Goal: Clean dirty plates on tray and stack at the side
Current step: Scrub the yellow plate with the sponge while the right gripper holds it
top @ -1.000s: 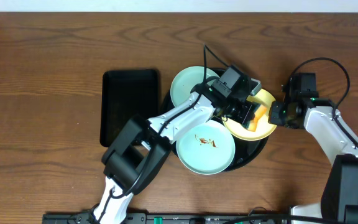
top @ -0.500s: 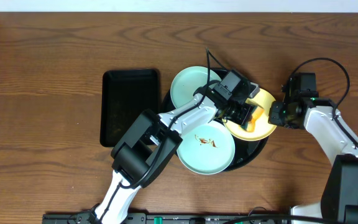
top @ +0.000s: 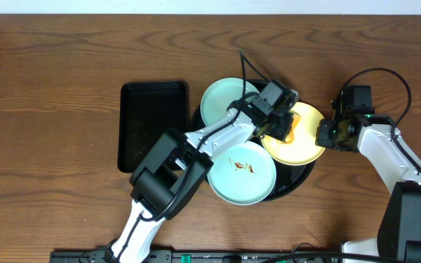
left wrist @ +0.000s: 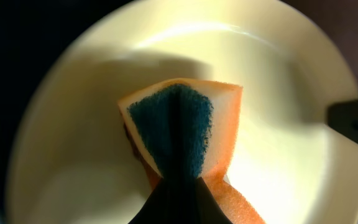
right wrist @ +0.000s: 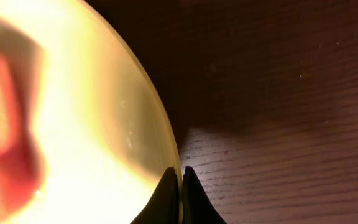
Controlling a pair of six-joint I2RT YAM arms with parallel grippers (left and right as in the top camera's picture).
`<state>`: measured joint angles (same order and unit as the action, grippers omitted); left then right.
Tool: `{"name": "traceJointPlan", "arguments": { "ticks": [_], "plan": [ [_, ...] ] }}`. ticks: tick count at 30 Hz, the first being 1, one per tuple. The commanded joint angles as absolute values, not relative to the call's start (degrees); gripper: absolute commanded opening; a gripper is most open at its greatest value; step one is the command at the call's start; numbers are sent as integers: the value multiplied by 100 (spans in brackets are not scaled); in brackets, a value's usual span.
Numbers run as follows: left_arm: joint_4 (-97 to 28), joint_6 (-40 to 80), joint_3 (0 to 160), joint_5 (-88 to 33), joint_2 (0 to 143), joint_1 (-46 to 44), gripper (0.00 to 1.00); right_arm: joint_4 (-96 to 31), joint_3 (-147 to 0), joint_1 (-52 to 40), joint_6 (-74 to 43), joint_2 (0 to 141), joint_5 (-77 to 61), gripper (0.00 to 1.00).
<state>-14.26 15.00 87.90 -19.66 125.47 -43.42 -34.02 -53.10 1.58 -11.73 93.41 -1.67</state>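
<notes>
The round black tray (top: 303, 178) holds three plates. The pale yellow plate (top: 304, 142) is tilted at the tray's right side. My right gripper (top: 325, 136) is shut on its right rim (right wrist: 166, 134). My left gripper (top: 282, 126) is shut on an orange cloth with a dark blue patch and presses it on the yellow plate (left wrist: 278, 87). A mint-blue plate (top: 241, 172) with a brown smear lies at the tray's front. A second mint-blue plate (top: 221, 101) lies at the tray's back left, partly under my left arm.
A smaller rectangular black tray (top: 152, 124) stands left of the round tray. Bare wooden table (top: 57, 88) lies all around; its right part shows in the right wrist view (right wrist: 291, 124). A cable arcs over my right arm.
My left gripper has moved the cloth a little left and back across the yellow plate, and more of the plate's right part now shows. My right gripper has not moved.
</notes>
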Motion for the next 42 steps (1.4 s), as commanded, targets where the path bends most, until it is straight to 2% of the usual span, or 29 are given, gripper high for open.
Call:
{"name": "traceJointPlan", "arguments": {
  "ticks": [1,12,21,23,24,26,29,34,38,42],
  "plan": [
    [-1704,1487,8790,-1387,12492,-4104,7,-3489,-5341,270,-1173,9365,-110,1],
    [-3046,1393,8790,-1186,11236,-4005,8,-3350,-5341,270,-1173,9365,-91,1],
    [-3861,1398,8790,-1127,10820,-3457,7,-3218,-5341,270,-1173,9365,-93,2],
    [-4012,1398,8788,-1125,10822,-3341,7,-3186,-5341,268,-1173,9365,-95,12],
    [-4086,1398,8788,-1127,10822,-3293,7,-3164,-5341,266,-1173,9365,-93,23],
    [-4182,1400,8788,-1127,10822,-3221,7,-3146,-5341,266,-1173,9367,-93,27],
    [-4195,1400,8788,-1170,10822,-3205,7,-3148,-5330,257,-1177,9367,-102,23],
    [-3817,1111,8770,-2018,10836,-3380,7,-3068,-5221,178,-1175,9367,-200,20],
    [-3326,941,8646,-2010,10851,-3653,7,-2941,-5074,106,-1179,9367,-200,19],
    [-2939,875,8628,-2012,11030,-3852,8,-2956,-5043,106,-1177,9367,-198,12]
  ]
}}
